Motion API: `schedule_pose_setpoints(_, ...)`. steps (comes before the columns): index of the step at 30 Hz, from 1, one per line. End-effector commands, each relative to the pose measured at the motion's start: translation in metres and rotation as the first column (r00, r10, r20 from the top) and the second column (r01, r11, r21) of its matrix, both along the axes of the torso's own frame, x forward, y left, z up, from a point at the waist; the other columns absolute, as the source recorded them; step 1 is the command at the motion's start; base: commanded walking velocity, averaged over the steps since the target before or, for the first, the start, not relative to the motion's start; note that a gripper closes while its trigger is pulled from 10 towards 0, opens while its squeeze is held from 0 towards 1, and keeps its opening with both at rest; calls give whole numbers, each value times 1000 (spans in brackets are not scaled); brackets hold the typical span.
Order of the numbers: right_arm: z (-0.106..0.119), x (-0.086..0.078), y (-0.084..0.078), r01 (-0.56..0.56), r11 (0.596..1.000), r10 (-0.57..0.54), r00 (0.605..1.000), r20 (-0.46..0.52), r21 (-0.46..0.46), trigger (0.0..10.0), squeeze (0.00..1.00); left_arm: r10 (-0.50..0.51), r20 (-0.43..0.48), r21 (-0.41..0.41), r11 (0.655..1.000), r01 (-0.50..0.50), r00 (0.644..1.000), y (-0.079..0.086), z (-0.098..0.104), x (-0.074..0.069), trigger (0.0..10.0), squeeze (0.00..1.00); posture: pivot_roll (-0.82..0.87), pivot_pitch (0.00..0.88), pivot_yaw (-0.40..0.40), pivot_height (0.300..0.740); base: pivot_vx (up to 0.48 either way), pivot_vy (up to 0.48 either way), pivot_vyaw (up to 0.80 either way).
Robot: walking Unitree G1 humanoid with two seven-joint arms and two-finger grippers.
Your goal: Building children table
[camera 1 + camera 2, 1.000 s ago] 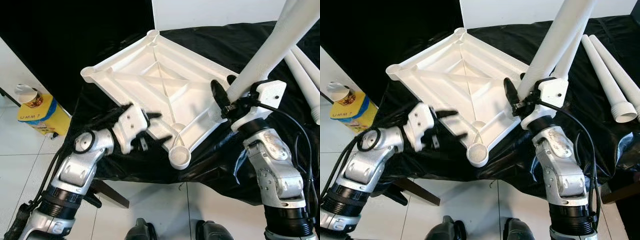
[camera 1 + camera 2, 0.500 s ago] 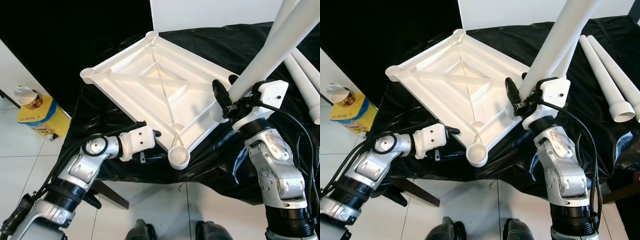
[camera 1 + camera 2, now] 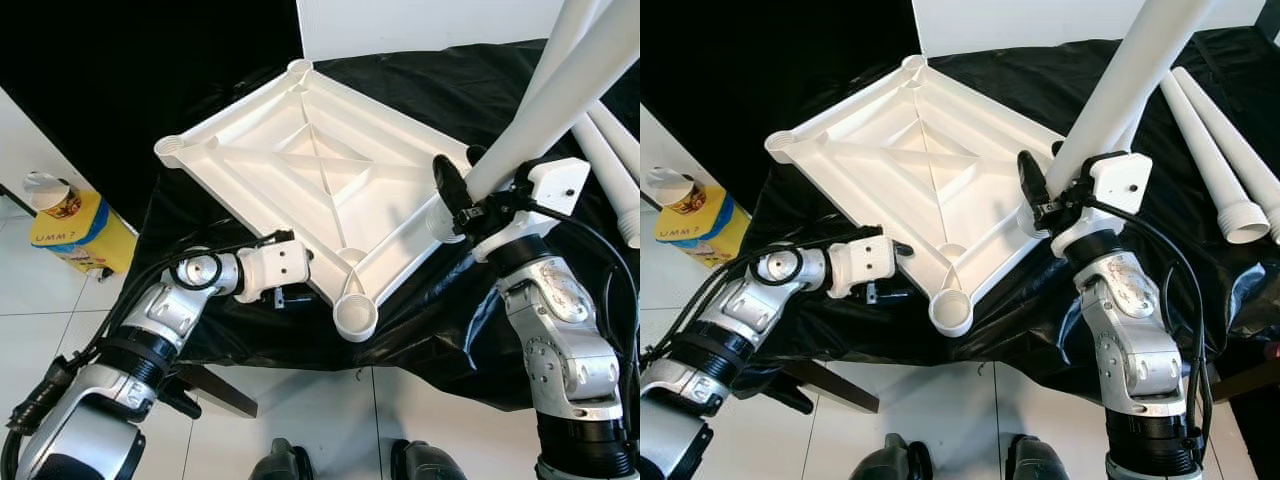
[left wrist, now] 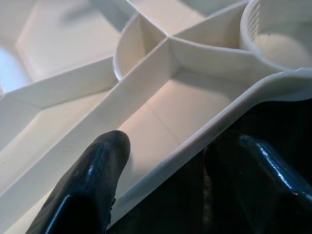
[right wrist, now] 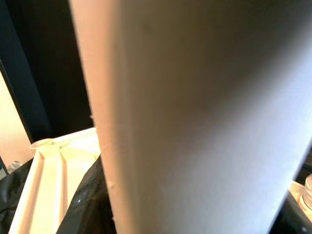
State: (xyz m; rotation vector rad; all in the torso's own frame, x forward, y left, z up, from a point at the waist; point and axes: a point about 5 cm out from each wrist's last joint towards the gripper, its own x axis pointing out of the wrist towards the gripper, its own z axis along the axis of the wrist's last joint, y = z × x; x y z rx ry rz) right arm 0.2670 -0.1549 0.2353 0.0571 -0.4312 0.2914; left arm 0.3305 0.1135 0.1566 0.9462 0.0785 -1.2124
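**Ana:** Left wrist view puts the left gripper (image 4: 161,170) right at the rim of the upturned white tabletop (image 3: 320,190): one black finger (image 4: 95,180) lies over the inside of the tray, the other sits below the edge against the black cloth (image 3: 250,330). The fingers are spread with the rim between them, not yet pinched.

**Ben:** A second ago that arm was lifted above the near corner, fingers splayed in the air. Half a second ago it had dropped low beside the edge. Now it is tucked in at the rim, just beside the near corner socket (image 3: 354,318).

**Ana:** So I'd judge it is about to steady the top. And the other side?

**Ben:** The right gripper (image 3: 462,205) is clamped on a white table leg (image 3: 560,95), held tilted, its lower end at the right corner of the tabletop. That has hardly moved over the second. More legs (image 3: 1220,150) lie on the cloth to the right.

**Ana:** Then the leg looks ready to be seated in its socket once the top is braced. The near socket is empty.

**Ben:** A yellow container (image 3: 70,230) stands on the floor to the left, well apart.
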Motion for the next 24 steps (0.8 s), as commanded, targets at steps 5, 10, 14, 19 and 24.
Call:
schedule_pose_setpoints(5, 3, -7, 2, -4, 1000, 4, 1000, 7, 5, 10000, 0, -39, -50, 107, 993, 45, 998, 4, -14, 2, 10000, 0, -86, 194, 95, 740, 0, 0, 0)
schedule_pose_setpoints(10, 2, -8, 2, -1, 1000, 1, 1000, 1, 6, 10000, 0, -40, -77, 160, 986, 52, 996, 7, -18, 7, 10000, 0, -86, 200, 98, 740, 0, 0, 0)
schedule_pose_setpoints(14, 2, -9, 2, -1, 1000, 1, 1000, -2, 7, 10000, 0, -28, -107, 177, 983, 47, 994, 8, -19, 11, 10000, 0, -87, 201, 99, 740, 0, 0, 0)
schedule_pose_setpoints(19, 2, -9, 3, -2, 1000, 2, 1000, -5, 9, 10000, 0, -41, -151, 176, 982, 68, 988, 7, -21, 13, 0, 0, -87, 202, 99, 740, 0, 0, 0)
schedule_pose_setpoints(24, 2, -10, 4, -2, 1000, 2, 1000, -7, 11, 10000, 0, -44, -161, 170, 983, 72, 986, 7, -22, 13, 0, 0, -88, 202, 99, 740, 0, 0, 0)
